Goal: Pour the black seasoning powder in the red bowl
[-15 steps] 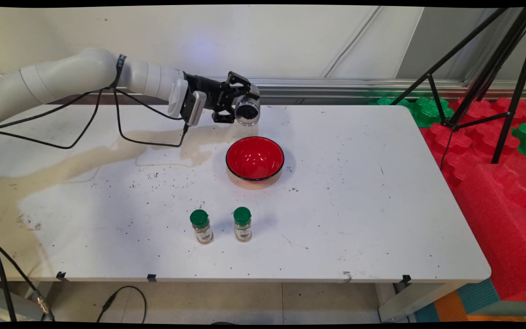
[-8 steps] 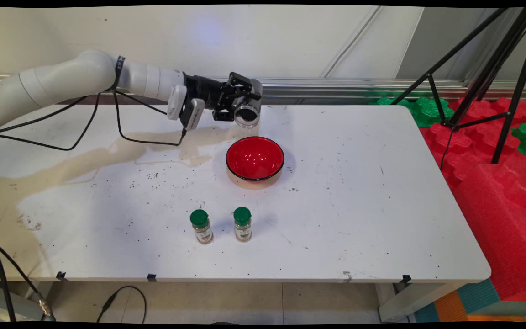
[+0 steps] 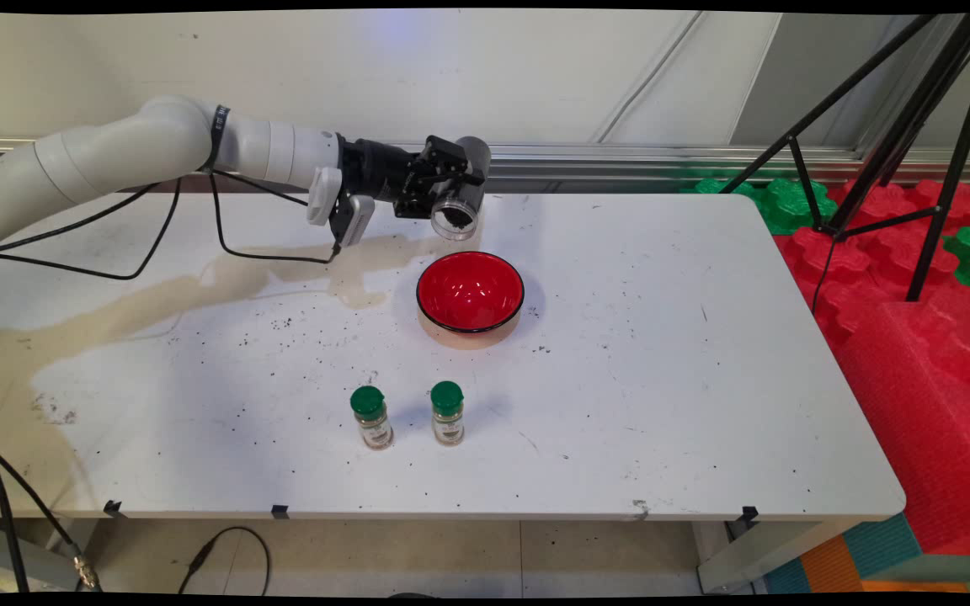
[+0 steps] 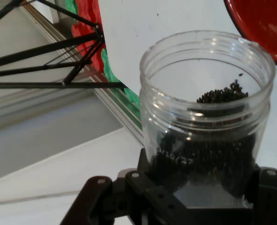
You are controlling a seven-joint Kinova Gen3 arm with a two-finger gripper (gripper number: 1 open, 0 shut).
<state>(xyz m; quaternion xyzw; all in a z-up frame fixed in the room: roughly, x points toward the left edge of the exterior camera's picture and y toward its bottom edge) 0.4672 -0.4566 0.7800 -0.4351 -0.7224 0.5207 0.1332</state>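
Note:
My gripper (image 3: 451, 189) is shut on a clear open jar (image 3: 457, 210) partly filled with small black grains (image 4: 220, 96). The jar is tipped over, its open mouth facing down and toward the camera, hanging just above and behind the far rim of a red bowl (image 3: 470, 291). In the hand view the jar (image 4: 206, 117) fills the middle, held between the black linkage at the bottom, and the red bowl (image 4: 265, 23) shows at the top right. The bowl looks empty inside.
Two small spice bottles with green caps (image 3: 371, 417) (image 3: 448, 412) stand side by side near the table's front. My arm's tan shadow (image 3: 157, 295) and scattered black specks mark the white table (image 3: 662, 379). A black tripod (image 3: 898, 135) and red and green foam blocks (image 3: 914, 320) are at the right.
The wrist has rotated, tipping the jar further so its mouth points more downward, and the hand has shifted slightly right and up toward the bowl.

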